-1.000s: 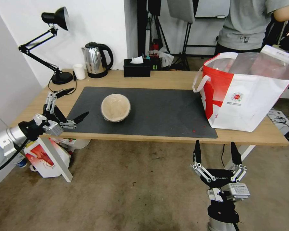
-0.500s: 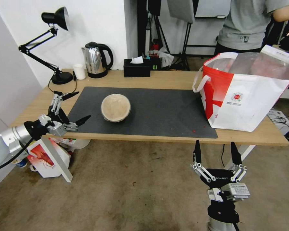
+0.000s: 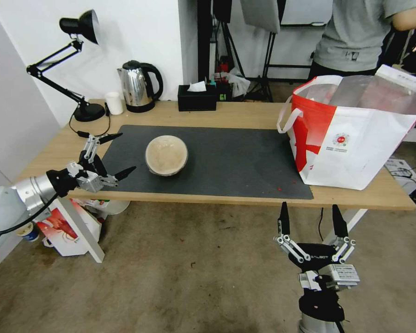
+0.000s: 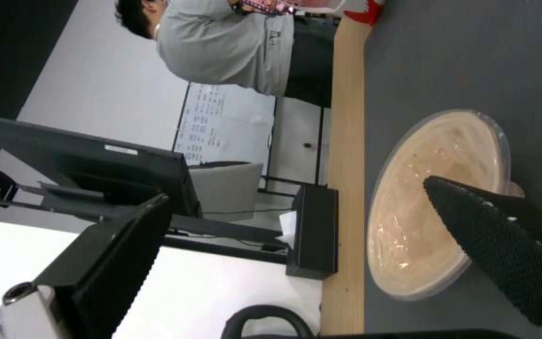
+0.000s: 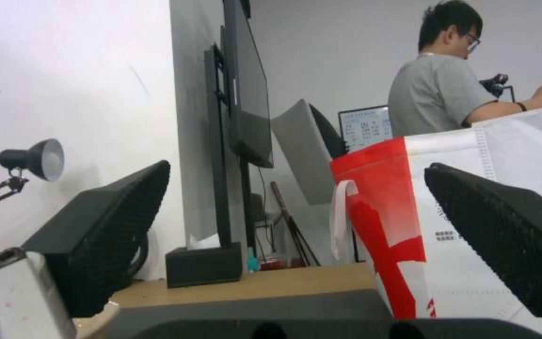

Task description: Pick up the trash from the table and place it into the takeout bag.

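Nearest, the right hand (image 3: 312,217) hangs below the near edge of the long light-wood surface (image 3: 245,115), its wrist low and its black fingers pointing up, spread wide and empty. At the near left, the left arm reaches in level from the left, its hand (image 3: 113,155) released, fingers splayed over the dark grey mat (image 3: 231,162), just left of the smaller beige round bowl (image 3: 166,155). Far right on the surface stands the large boxy white-and-red takeout bag (image 3: 356,134).
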Available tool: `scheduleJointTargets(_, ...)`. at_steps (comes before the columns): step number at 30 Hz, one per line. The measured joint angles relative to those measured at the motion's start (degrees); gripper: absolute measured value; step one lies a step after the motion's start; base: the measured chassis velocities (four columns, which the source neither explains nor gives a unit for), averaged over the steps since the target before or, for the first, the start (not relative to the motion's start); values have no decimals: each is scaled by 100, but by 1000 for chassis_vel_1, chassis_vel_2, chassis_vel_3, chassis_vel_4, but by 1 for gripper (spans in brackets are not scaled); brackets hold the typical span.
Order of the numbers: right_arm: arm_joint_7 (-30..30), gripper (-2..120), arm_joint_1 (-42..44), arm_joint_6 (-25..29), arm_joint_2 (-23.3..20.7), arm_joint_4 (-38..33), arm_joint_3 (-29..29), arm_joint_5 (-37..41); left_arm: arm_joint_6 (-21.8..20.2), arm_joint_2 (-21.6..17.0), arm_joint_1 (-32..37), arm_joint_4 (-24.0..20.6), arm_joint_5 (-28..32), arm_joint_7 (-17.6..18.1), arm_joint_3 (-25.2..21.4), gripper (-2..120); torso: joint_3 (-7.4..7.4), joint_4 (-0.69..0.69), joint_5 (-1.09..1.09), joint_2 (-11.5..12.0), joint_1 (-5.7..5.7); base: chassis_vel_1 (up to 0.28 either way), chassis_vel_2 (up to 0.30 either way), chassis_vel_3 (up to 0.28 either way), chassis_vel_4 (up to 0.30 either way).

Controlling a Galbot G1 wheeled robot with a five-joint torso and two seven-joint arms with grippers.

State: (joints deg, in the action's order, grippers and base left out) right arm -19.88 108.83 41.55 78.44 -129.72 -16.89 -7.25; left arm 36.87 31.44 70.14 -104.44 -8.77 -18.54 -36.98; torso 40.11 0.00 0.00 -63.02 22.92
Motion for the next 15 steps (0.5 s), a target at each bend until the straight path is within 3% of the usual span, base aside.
scheduleJointTargets(15, 0, 100, 0, 0, 0, 0, 0, 0, -89, -93, -146, 139, 20, -9, 243, 100, 0, -1, 0, 0, 0, 0, 0, 0, 0)
